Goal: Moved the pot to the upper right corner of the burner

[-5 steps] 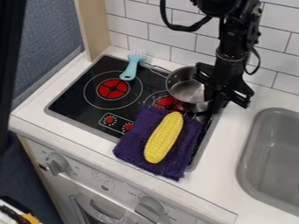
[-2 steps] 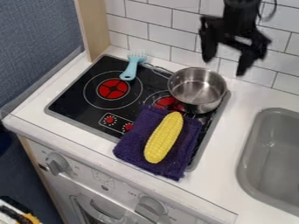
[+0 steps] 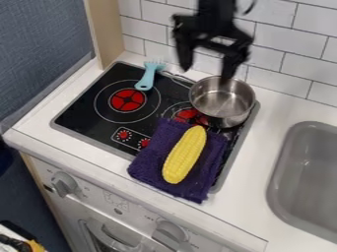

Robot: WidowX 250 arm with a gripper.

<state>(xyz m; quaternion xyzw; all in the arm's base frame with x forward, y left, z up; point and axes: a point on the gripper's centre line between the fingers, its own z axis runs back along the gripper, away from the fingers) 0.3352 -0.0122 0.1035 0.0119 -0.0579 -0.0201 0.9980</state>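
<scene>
The black gripper hangs open above the back of the stove, near the tiled wall, with nothing between its fingers. One of its fingers overlaps the back rim of the metal pot in view. The silver pot stands upright at the upper right corner of the black stovetop, partly over the right burner. Its handle points up and left, towards the blue fork.
A light blue fork lies at the back of the stovetop. A yellow corn cob rests on a folded purple cloth at the front right. The grey sink is at the right, and a tiled wall stands behind.
The gripper has risen off the pot, opened out above it, and then moved left along the wall. Between the first frame and now the pot has shifted slightly right.
</scene>
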